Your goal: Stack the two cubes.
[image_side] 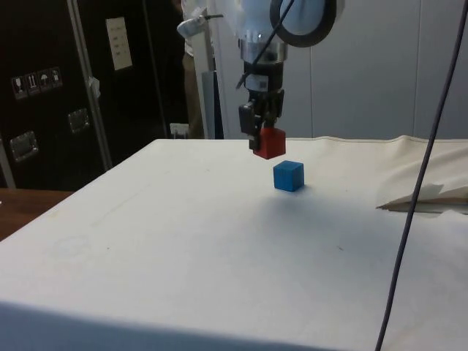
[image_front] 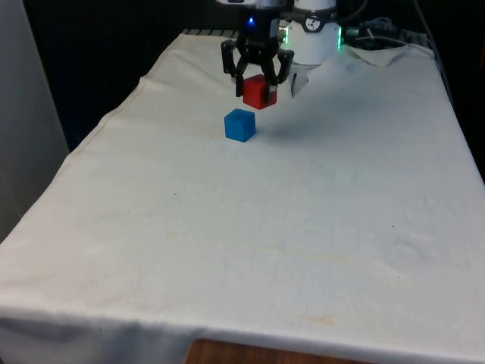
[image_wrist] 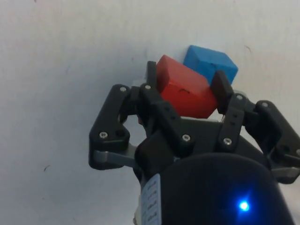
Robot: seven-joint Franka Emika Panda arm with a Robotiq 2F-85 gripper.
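Blue cube (image_front: 240, 125) sole obstacle on cloth (image_front: 250, 220); open room all around.

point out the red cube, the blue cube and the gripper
red cube (image_front: 260, 92), front view, its front face
blue cube (image_front: 239, 125), front view, middle of the cube
gripper (image_wrist: 187, 91), wrist view, midway between the fingertips

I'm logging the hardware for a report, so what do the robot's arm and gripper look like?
The white, rounded arm ends in a black two-finger gripper. Its angular black linkages are held by silver screws and carry flat fingertip pads. A thin black cable loops beside the arm.
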